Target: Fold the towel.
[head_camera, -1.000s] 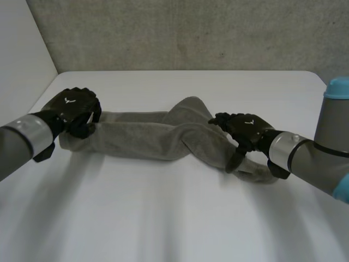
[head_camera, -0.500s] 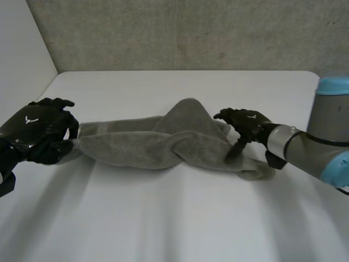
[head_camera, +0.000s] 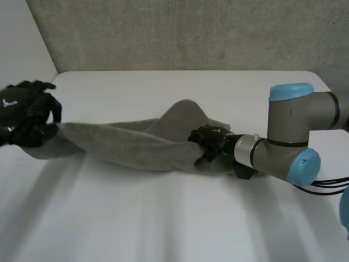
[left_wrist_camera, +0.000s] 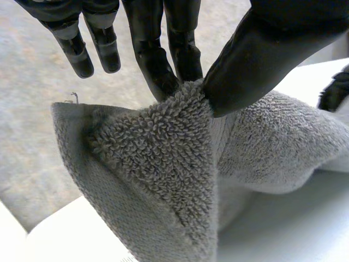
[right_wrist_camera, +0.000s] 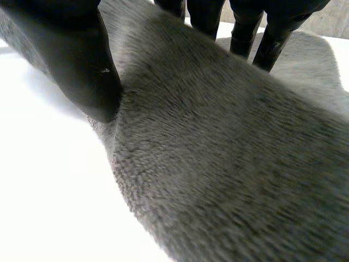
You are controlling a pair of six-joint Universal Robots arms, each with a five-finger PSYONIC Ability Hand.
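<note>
Your left robot hand (head_camera: 24, 112) is up by the desk's (head_camera: 163, 218) left edge. It pinches one corner of the towel (head_camera: 125, 144) between thumb and fingers; in its wrist view the corner sits right at the thumb tip and the rest hangs below the palm. From there the towel runs as a long, bunched band across the desk to your right robot hand (head_camera: 210, 143) near the middle. That robot hand grips the band, with the thumb on one side and the fingers on the other. A loose flap peaks just behind it.
</note>
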